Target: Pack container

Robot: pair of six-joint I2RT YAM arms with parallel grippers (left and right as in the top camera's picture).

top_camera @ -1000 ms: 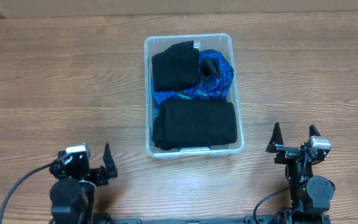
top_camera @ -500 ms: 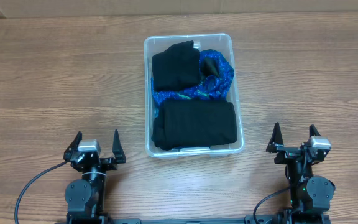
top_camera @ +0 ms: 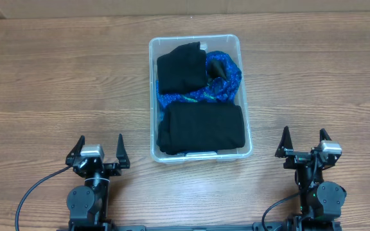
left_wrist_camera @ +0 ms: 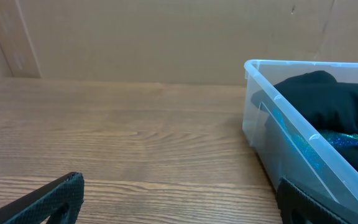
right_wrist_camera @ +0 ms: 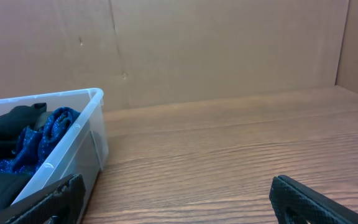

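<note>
The clear plastic container (top_camera: pixel 151 96) stands in the middle of the table. It holds two folded black cloths (top_camera: pixel 201 127) and a shiny blue cloth (top_camera: pixel 227 80). It also shows at the right of the left wrist view (left_wrist_camera: pixel 263 118) and at the left of the right wrist view (right_wrist_camera: pixel 89 134). My left gripper (top_camera: pixel 98 150) is open and empty, raised at the front left of the container (left_wrist_camera: pixel 179 202). My right gripper (top_camera: pixel 304 141) is open and empty at the front right (right_wrist_camera: pixel 176 199).
A brown cardboard wall (left_wrist_camera: pixel 166 37) stands along the far edge of the wooden table (top_camera: pixel 56 83). It also shows in the right wrist view (right_wrist_camera: pixel 229 43). A black cable (top_camera: pixel 34 191) runs from the left arm's base.
Between one second ago and half a second ago the left gripper turned to face the far side and shifted slightly right. Since then nothing has moved. The right arm stayed still.
</note>
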